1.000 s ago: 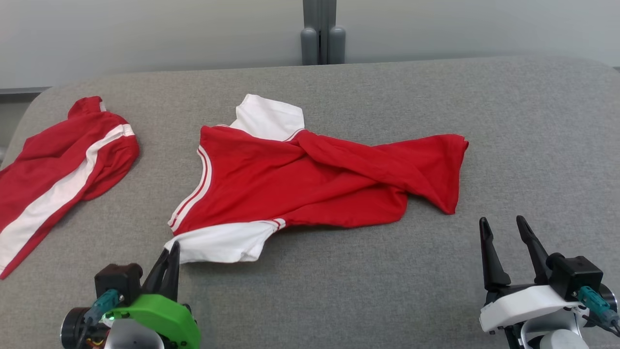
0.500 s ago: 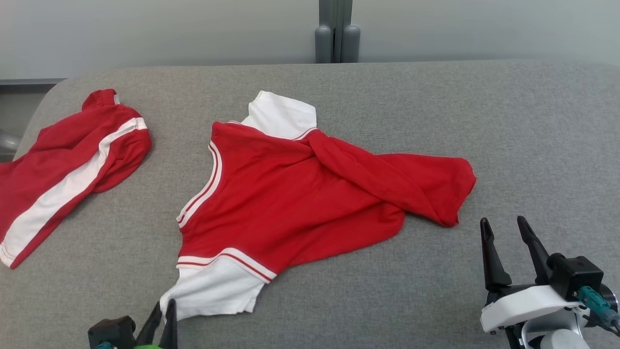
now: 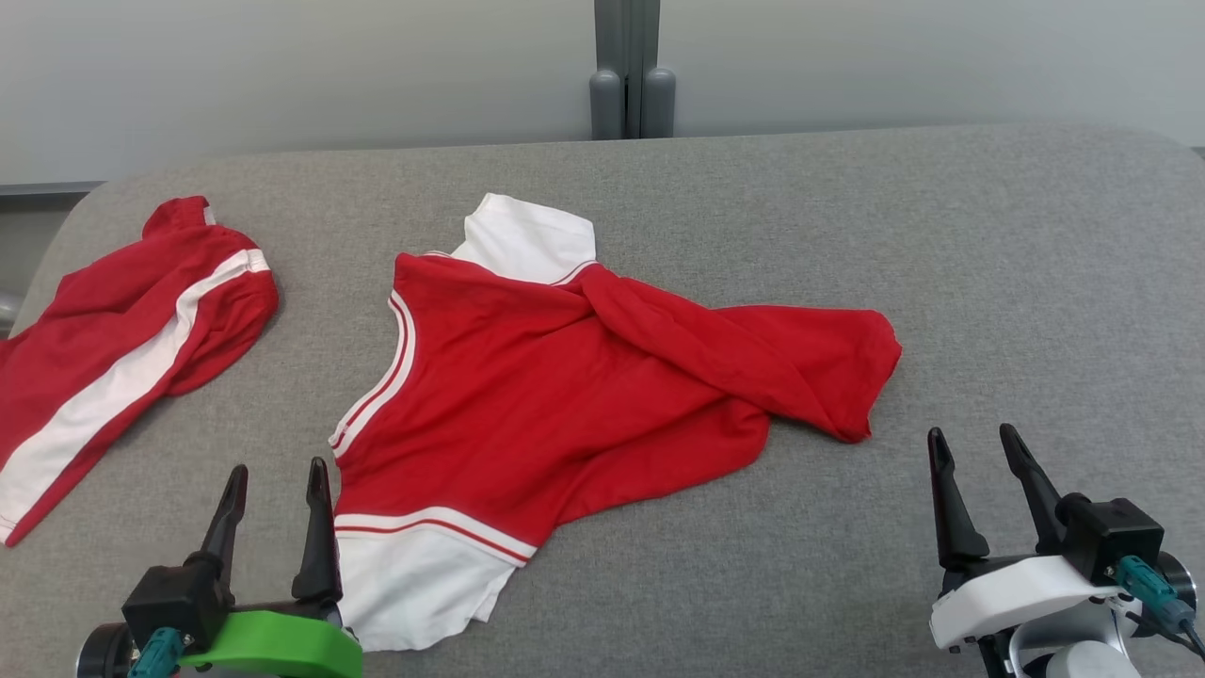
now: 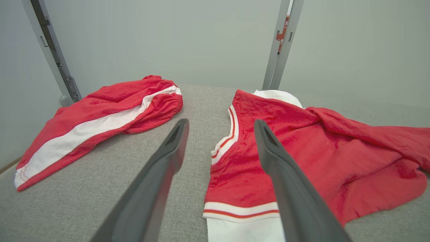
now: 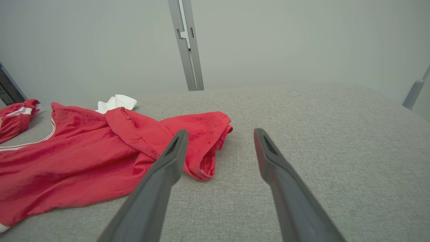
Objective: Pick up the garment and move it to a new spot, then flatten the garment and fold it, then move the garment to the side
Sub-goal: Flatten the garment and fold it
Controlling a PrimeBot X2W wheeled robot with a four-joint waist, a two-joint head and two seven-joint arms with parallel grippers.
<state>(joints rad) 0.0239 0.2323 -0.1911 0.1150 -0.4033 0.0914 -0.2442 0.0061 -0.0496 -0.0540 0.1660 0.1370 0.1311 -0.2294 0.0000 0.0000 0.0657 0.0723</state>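
Note:
The garment (image 3: 565, 386) is a red shirt with white sleeves and striped trim, lying rumpled in the middle of the grey padded table (image 3: 988, 282). Its near white sleeve (image 3: 414, 584) lies flat beside my left gripper (image 3: 276, 480), which stands open with nothing between its fingers. In the left wrist view the shirt (image 4: 302, 144) spreads to the right of that gripper (image 4: 220, 124), and the striped sleeve cuff (image 4: 240, 210) passes under the right finger. My right gripper (image 3: 972, 443) is open too, just right of the shirt's twisted hem (image 5: 208, 144); it shows open in its own view (image 5: 220, 134).
A second red piece with a white side stripe (image 3: 122, 348) lies at the table's left edge, also seen from the left wrist (image 4: 97, 117). A grey post (image 3: 626, 75) rises behind the table's far edge. Bare grey surface stretches to the right (image 5: 319, 134).
My left gripper dragged the near white sleeve toward the front edge, stretching the shirt, then let go and opened. The right gripper stayed put. The head camera shifted a little.

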